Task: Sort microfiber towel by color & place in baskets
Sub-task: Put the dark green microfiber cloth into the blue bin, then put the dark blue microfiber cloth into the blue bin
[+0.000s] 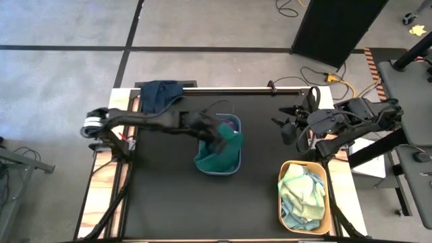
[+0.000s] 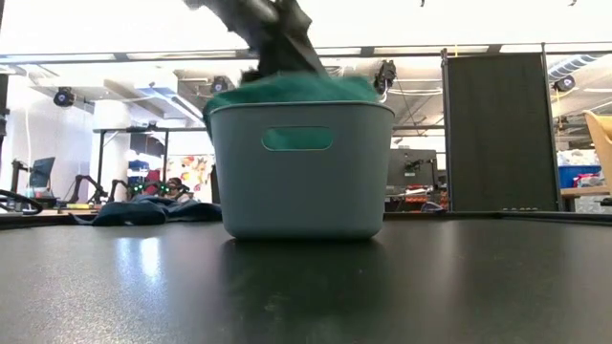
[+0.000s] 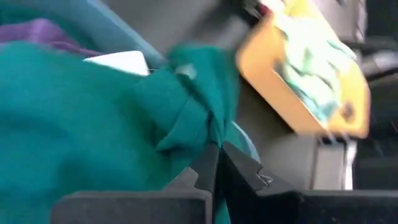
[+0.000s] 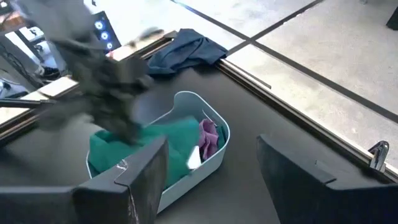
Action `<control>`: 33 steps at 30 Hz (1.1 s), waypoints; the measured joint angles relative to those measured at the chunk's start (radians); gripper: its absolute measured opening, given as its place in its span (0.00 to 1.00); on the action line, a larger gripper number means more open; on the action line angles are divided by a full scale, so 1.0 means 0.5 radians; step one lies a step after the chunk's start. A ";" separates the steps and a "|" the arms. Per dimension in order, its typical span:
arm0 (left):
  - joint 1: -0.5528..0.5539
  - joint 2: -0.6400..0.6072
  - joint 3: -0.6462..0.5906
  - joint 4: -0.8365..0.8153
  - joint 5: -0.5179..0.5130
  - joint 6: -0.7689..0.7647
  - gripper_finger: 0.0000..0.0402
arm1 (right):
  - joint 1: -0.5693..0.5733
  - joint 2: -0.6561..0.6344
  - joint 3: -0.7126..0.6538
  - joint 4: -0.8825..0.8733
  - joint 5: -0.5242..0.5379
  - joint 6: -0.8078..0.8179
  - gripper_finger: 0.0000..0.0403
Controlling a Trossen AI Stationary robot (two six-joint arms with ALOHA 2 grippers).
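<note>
Gripping green towel (image 1: 219, 152) over grey-blue basket (image 1: 234, 169): left end effector (image 3: 214, 152); right end effector (image 4: 211, 168) open.

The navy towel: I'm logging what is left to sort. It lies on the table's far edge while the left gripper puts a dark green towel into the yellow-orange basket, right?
Not quite. The left gripper puts the dark green towel into the grey-blue basket, as the high view shows. The yellow-orange basket holds pale towels. The navy towel does lie at the far edge.
</note>
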 joint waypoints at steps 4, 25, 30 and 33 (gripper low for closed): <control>0.072 0.246 0.060 0.079 -0.023 -0.119 0.00 | 0.000 0.000 0.000 0.005 0.000 0.003 0.60; 0.026 0.453 0.721 -1.169 -0.616 0.564 0.41 | 0.000 0.000 0.000 0.000 -0.087 -0.015 0.68; 0.065 0.181 0.694 -1.578 -1.051 0.521 0.57 | 0.000 0.000 0.000 -0.015 -0.198 0.009 0.69; 0.272 0.012 0.512 -1.667 -1.143 0.337 0.63 | 0.000 0.000 0.000 -0.015 -0.203 0.042 0.68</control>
